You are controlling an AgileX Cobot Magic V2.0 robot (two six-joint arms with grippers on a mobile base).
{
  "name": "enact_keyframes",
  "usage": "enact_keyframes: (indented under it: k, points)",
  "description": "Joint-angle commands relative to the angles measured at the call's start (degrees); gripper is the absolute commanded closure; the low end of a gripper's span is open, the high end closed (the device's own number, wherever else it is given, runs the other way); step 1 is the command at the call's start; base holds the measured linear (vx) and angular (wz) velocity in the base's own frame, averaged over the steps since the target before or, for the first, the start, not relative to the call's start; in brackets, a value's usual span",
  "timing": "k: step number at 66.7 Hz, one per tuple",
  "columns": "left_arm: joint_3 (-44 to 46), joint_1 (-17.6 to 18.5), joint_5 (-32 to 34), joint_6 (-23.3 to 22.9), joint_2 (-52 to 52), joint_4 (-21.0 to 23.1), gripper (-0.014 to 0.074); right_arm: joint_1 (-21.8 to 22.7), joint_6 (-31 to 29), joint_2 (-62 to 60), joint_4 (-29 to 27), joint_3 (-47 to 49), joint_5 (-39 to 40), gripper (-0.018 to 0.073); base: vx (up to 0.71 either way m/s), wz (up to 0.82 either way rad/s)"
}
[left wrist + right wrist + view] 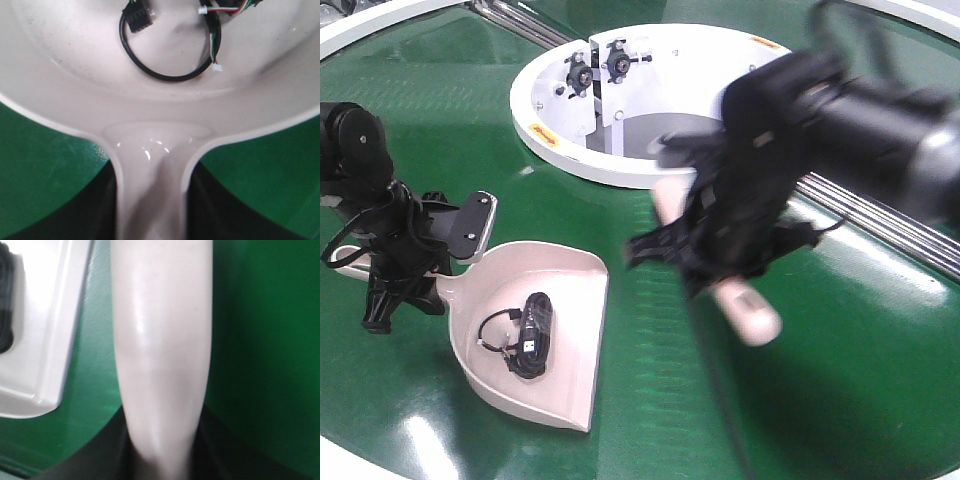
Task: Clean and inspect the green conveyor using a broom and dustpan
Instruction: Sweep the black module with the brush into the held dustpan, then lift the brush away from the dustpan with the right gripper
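Observation:
A pale pink dustpan point(535, 330) lies on the green conveyor point(650, 400) at the left, with a coiled black cable point(528, 335) in it. My left gripper point(415, 280) is shut on the dustpan's handle point(150, 195); the cable also shows in the left wrist view point(170, 65). My right gripper point(720, 250) is shut on the pale pink broom handle point(745, 310), held above the belt right of the dustpan. The broom handle point(160, 350) fills the right wrist view, with the dustpan's edge point(45, 340) at its left. The broom's bristles are hidden.
A white ring-shaped housing point(620, 100) with black fittings sits in the middle of the conveyor behind both grippers. A metal rail point(880, 215) runs along the right. The conveyor's white rim point(350, 455) curves along the front left.

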State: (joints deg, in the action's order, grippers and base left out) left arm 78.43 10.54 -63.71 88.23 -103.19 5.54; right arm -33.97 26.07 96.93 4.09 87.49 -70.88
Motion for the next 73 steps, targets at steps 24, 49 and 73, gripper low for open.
enact_keyframes:
  k: [24,49,73]
  points:
    - [1.49,0.32,0.06,0.01,2.52,1.11,0.0604,20.20,-18.89,-13.63,-1.68,-14.31,2.90,0.0553,0.00,0.00]
    - [1.49,0.32,0.06,0.01,2.52,1.11,0.0604,29.18,-31.50,-14.14,-7.93,-33.39,22.30,0.0536,0.00,0.00]
    - [1.49,0.32,0.06,0.01,2.52,1.11,0.0604,29.18,-32.20,-6.78,-7.95,-33.46,20.11,0.0462,0.00,0.00]
